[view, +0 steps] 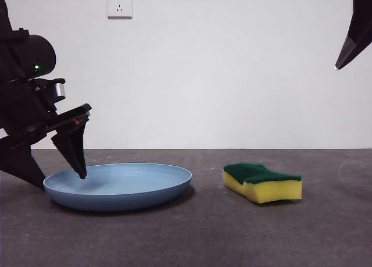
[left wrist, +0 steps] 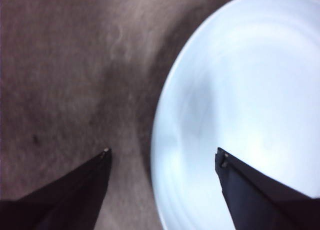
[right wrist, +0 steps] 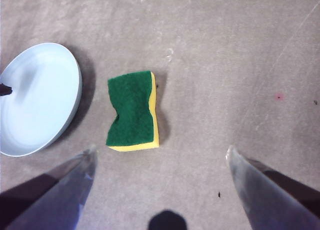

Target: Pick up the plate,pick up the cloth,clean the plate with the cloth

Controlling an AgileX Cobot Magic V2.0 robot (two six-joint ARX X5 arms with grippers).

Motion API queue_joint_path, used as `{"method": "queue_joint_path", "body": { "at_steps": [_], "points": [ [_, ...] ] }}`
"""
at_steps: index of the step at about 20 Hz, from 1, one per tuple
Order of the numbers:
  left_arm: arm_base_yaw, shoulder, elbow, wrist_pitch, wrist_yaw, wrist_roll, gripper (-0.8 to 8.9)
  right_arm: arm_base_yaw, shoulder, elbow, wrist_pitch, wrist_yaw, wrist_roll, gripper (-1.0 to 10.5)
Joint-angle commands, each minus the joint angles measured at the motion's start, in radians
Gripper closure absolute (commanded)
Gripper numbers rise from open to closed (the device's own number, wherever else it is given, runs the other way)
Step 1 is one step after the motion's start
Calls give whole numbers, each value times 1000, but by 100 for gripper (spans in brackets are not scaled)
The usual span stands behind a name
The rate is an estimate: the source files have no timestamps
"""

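The light-blue plate [view: 119, 185] lies flat on the grey table at the left. My left gripper [view: 64, 177] is open at the plate's left rim, one jaw over the inside of the plate [left wrist: 240, 104], the other outside over the table; in the left wrist view the gripper [left wrist: 162, 157] straddles the rim. The cloth, a yellow sponge with a green top [view: 263, 181], lies to the right of the plate. My right gripper [right wrist: 160, 152] is open and empty, high above the sponge [right wrist: 132, 111]; it shows as a black tip [view: 354, 31] at the top right.
A white wall with a socket [view: 119, 4] stands behind the table. The right wrist view shows the plate [right wrist: 37, 97] beside the sponge with a narrow gap of grey tabletop [right wrist: 240, 64] between them.
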Motion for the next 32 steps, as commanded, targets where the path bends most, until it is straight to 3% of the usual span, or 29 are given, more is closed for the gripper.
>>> {"method": "queue_joint_path", "body": {
  "at_steps": [1, 2, 3, 11, 13, 16, 20, 24, 29, 32],
  "points": [
    [-12, 29, -6, 5, -8, 10, 490, 2, 2, 2, 4, -2, -1, 505],
    [-16, 29, -6, 6, -21, 13, 617, 3, 2, 2, 4, -2, -1, 505],
    [-19, 29, -6, 9, -26, 29, 815, 3, 2, 2, 4, -2, -1, 506],
    [-24, 8, -6, 32, -32, 37, 821, 6, 2, 4, 4, -7, -7, 506],
    [-24, -39, -6, 30, -38, 37, 821, 27, 4, 18, 5, -56, -10, 508],
    [-24, -152, -6, 19, -47, 37, 821, 86, 39, 77, -18, -47, -13, 509],
    [-24, -341, -6, -26, -50, 37, 821, 232, 192, 208, -102, 112, -60, 510],
    [-24, -510, -6, -126, -51, 50, 821, 349, 396, 327, -116, 217, -97, 511],
    [-24, -623, -6, -226, -51, 71, 821, 403, 631, 410, -105, 296, -141, 515],
    [-24, -635, -6, -254, -51, 83, 821, 407, 719, 411, -68, 295, -141, 515]
  ]
}}
